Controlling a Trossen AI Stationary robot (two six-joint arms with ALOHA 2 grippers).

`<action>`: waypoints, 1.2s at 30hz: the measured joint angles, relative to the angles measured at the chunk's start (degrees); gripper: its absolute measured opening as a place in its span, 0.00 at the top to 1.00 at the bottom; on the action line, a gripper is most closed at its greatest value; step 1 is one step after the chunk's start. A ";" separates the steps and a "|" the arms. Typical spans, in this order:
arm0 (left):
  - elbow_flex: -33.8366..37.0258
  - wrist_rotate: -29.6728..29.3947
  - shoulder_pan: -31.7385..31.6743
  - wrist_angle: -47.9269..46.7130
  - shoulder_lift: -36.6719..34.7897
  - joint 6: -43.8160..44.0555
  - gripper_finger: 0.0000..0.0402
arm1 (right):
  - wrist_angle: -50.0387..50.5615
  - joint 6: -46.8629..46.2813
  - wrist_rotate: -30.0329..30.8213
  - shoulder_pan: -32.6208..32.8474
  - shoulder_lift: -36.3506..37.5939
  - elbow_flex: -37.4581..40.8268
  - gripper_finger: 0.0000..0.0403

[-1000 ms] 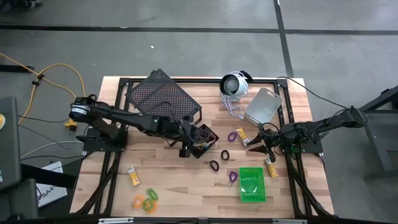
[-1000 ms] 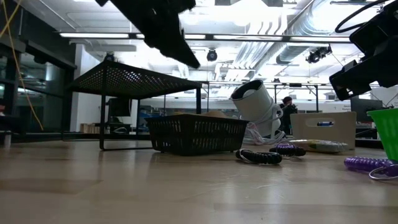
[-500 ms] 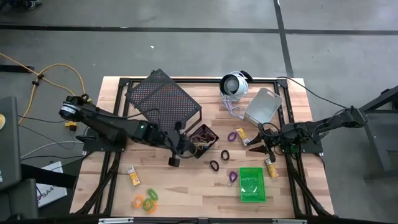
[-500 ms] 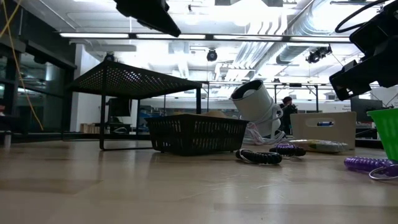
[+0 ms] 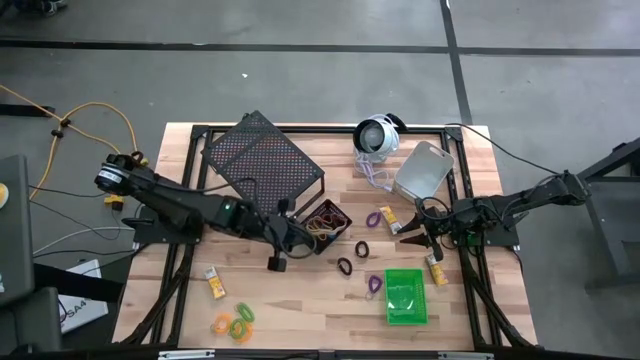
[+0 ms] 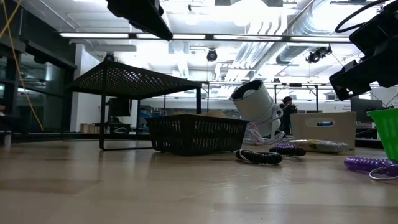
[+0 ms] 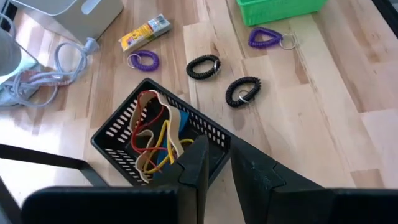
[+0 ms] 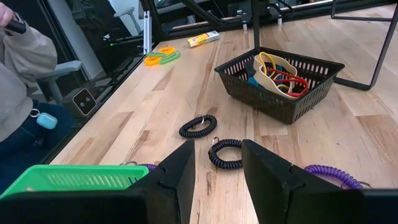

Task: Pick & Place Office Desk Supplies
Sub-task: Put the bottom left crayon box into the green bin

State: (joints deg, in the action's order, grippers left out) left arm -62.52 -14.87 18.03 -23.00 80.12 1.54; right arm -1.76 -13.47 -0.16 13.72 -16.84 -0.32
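Wooden bench [image 5: 300, 300] seen from above; the left pincer [image 5: 277, 262] hangs just beside the black bin [image 5: 324, 222] (rubber bands inside), fingers nearly together, empty. The right pincer [image 5: 417, 237] waits near the green bin [image 5: 405, 296], fingers apart, empty; two black loops [image 7: 204, 66] lie between the bins.

The left arm, a dark jointed limb, enters from the left edge of the high view and reaches rightward toward the centre of the frame, its wrist angled down. Its dark two-finger left gripper [image 5: 277, 257] sits just left of centre, the fingers [image 7: 194, 163] standing close together with only a narrow slit between them and nothing in it. The right arm comes in from the right edge at mid-height (bent at the elbow). Its dark two-finger right gripper [image 5: 412, 239] points leftward, fingers [image 8: 177, 168] parted with a clear gap, empty.
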 joint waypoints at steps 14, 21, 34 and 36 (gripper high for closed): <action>0.00 -0.09 4.54 -4.26 0.00 6.30 0.85 | -0.01 0.00 0.00 0.00 0.00 0.00 0.70; 0.00 -0.09 9.24 -9.52 0.00 13.49 0.85 | 0.00 0.00 0.00 0.00 0.00 0.00 0.70; 0.00 -0.12 15.02 -19.19 0.00 37.67 0.85 | 0.00 0.00 0.00 0.00 0.00 0.00 0.70; 0.00 -0.20 15.65 -21.00 0.00 41.78 0.85 | 0.00 0.00 0.00 0.00 0.00 0.00 0.70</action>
State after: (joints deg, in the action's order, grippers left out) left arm -62.52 -15.08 33.67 -44.01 80.12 43.32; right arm -1.76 -13.47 -0.16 13.72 -16.84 -0.32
